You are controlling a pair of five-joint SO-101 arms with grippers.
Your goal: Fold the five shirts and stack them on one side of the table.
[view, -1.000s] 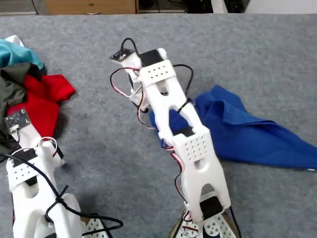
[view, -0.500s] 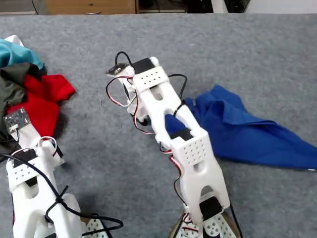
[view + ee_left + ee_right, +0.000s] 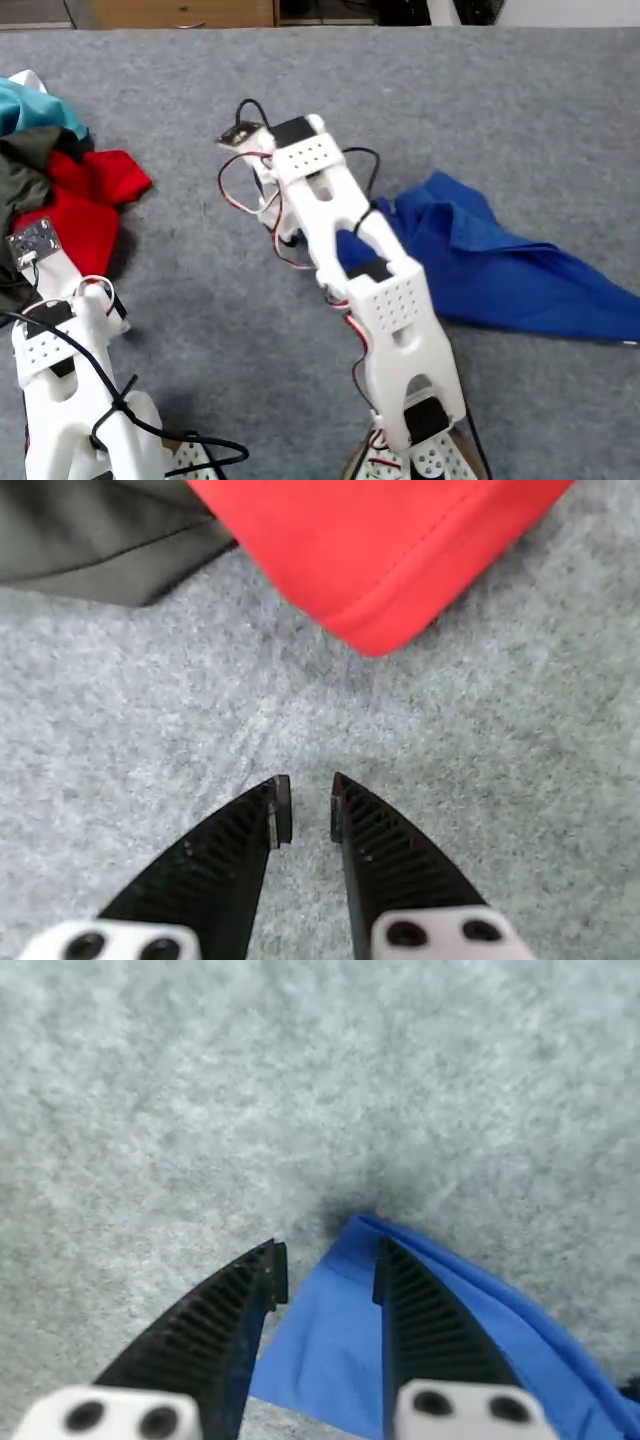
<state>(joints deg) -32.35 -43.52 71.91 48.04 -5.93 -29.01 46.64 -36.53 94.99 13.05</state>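
A crumpled blue shirt (image 3: 480, 260) lies on the grey carpet at the right. My right arm (image 3: 330, 200) stretches over its left end. In the right wrist view my right gripper (image 3: 327, 1260) is open just above the carpet, with a corner of the blue shirt (image 3: 330, 1350) between its fingers. At the far left is a heap of a red shirt (image 3: 85, 200), a dark shirt (image 3: 25, 180) and a teal shirt (image 3: 35, 105). My left gripper (image 3: 307, 805) hangs over bare carpet a short way from the red shirt's hem (image 3: 380, 540), with a narrow gap between its fingers and nothing in them.
The grey carpet (image 3: 200, 290) covers the whole table. The left arm (image 3: 60, 340) stands at the near left beside the heap. Wooden furniture (image 3: 180, 12) runs along the far edge. Bare carpet lies between the two arms and across the back.
The right arm has swung a little to the left over the blue shirt's end. The blue shirt and the left arm have not visibly moved.
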